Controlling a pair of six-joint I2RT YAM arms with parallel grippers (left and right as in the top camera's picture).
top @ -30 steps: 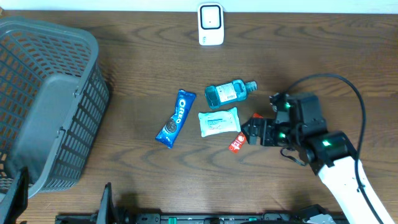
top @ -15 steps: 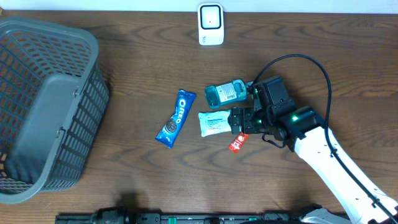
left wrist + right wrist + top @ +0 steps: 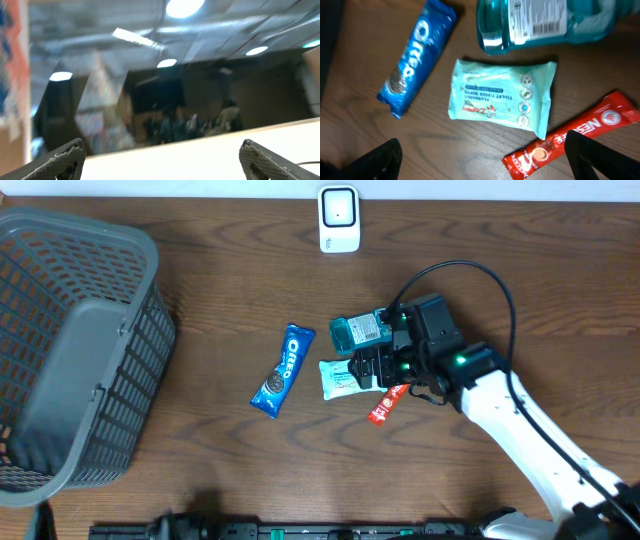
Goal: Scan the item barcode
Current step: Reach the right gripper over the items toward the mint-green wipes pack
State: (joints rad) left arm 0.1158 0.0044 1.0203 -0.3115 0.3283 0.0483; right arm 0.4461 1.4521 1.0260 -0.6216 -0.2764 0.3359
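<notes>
Right gripper [image 3: 366, 368]: jaws spread to their fullest, nothing between them, poised over the right end of a pale teal plastic pack of toilet wipes [image 3: 345, 377]. In the wrist view the two black fingertips sit low at either side with the gripper [image 3: 487, 159] straddling the pack [image 3: 502, 95]; whether a finger touches the pack or the wood cannot be told. Left gripper [image 3: 162, 161]: jaws likewise wide apart, empty, tilted up toward ceiling lights, off the work area. The wipes pack lies flat near the middle of the dark brown wooden table [image 3: 220, 280], printed face up, long side running left to right, its crimped ends wrinkled; no barcode shows on the upper face. At its 12 o'clock, just beside it, lies a clear teal mouthwash bottle [image 3: 360, 332] on its side, its white label [image 3: 540, 20] facing up. At 9 o'clock, near but apart, a blue Oreo biscuit packet [image 3: 283, 370] lies slanted. At 4 o'clock, close to the pack's corner, a red Nescafé stick sachet [image 3: 570, 135] lies slanted. Far out at 12 o'clock, at the table's back edge, stands a white barcode scanner [image 3: 339, 220]. Far out at 9 o'clock, a grey plastic lattice basket [image 3: 140, 350].
</notes>
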